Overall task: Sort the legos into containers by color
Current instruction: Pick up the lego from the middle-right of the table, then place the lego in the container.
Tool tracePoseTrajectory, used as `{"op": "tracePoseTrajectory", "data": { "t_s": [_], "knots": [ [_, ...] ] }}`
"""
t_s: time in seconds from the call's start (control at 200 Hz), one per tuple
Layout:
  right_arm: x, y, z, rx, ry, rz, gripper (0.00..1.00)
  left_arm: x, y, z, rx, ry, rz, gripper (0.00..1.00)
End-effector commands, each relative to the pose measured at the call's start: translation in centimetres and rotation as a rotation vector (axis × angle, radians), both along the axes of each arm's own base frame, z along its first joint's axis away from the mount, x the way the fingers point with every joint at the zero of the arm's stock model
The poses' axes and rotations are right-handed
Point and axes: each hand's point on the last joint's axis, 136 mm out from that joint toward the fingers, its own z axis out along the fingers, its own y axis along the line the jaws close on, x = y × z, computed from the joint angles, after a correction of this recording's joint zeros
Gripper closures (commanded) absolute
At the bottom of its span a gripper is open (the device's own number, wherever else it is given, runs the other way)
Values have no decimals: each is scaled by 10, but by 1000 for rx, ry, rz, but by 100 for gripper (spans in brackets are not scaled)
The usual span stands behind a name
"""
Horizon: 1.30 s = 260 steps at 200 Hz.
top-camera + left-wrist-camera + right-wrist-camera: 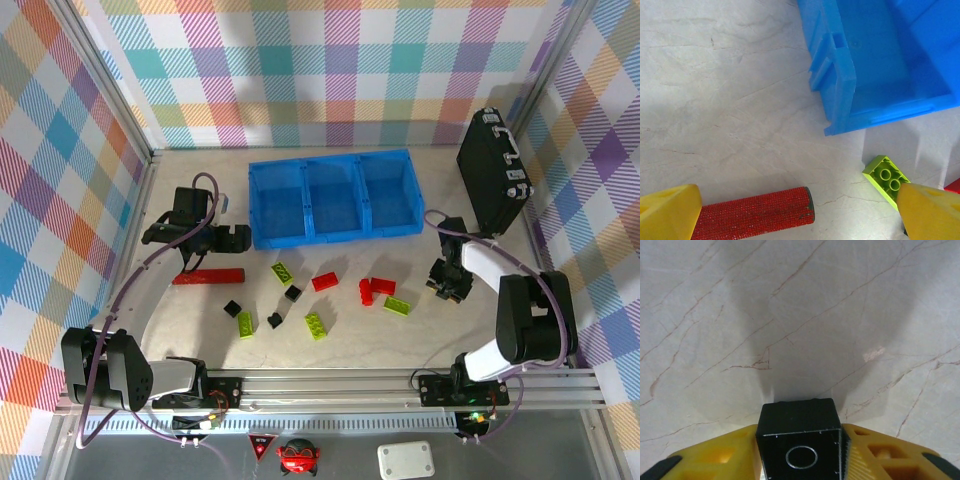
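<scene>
Grip matters: our right pincer [800, 442] pinches the black brick [799, 426], left pincer [200, 239] gapes empty, so we should lift straight and clear the containers [331, 238].

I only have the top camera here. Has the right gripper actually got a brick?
Observer: Yes. The right wrist camera shows a black lego between the right gripper's yellow fingers, pressed against both.
Operator: And the left gripper, what is it over?
Observer: On its wrist camera the jaws stand wide open, and the rough end of the red bar lies between them.
</scene>
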Motion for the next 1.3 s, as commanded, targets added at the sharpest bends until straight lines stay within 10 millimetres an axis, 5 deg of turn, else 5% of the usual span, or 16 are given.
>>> {"op": "tracePoseTrajectory", "data": {
  "t_s": [0.0,0.365,0.65,0.94,1.295],
  "knots": [
    [6,1,6,-12,-15,17,59,-4,-2,-1,14,8,-20,0],
    [9,8,21,-21,-38,55,63,-4,-3,-1,9,7,-22,0],
    [32,41,46,-37,-82,145,63,-4,-2,3,13,-6,-20,0],
    [71,120,78,-37,-152,305,63,-6,-3,6,6,-16,-24,0],
    [102,256,108,-6,-233,542,63,-6,5,0,33,15,11,0]
  ]
}}
